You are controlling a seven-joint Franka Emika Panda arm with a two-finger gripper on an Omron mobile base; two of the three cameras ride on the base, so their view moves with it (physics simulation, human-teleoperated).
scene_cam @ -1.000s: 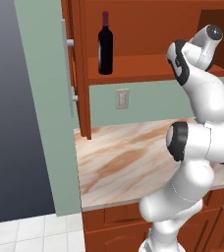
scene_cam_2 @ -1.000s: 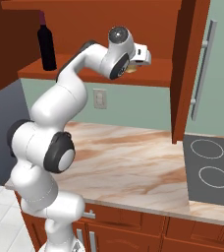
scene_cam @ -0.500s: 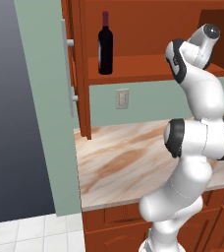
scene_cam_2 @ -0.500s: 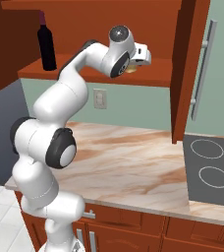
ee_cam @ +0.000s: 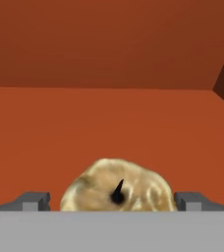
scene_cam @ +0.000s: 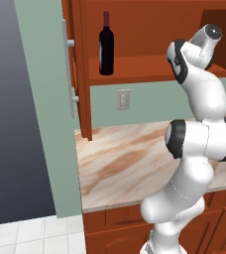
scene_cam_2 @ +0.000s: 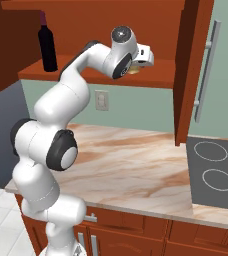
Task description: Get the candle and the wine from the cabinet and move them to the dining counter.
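At the far left of the left base view, a silver bar handle [scene_cam: 66,69] runs down the edge of the opened door of the cabinet [scene_cam: 149,30], and just right of it the wine [scene_cam: 106,45] stands upright on the cabinet floor near the left wall, dark glass with a maroon capsule. Below it a pale wall outlet [scene_cam: 123,99] sits on the green wall above the marbled wall counter [scene_cam: 120,163]. Further right the white arm rises from the base, bends at a dark elbow joint over the counter, then climbs and folds forward so that its wrist reaches into the cabinet's right part at shelf level. In the right base view the same bottle stands at upper left, well apart from the hand, which lies roughly level and points into the cabinet, with a sliver of the candle [scene_cam_2: 133,71] showing yellowish just under the wrist. To the right hangs the other open door [scene_cam_2: 188,70] with its long handle, and beyond it the dark stovetop [scene_cam_2: 213,172] is set in the counter. In the hand view the candle, a mottled tan lump with a short black wick, sits on the reddish cabinet floor centred in the gripper [ee_cam: 112,201], whose fingers [ee_cam: 35,200] stand spread wide on either side of it, neither visibly touching it.
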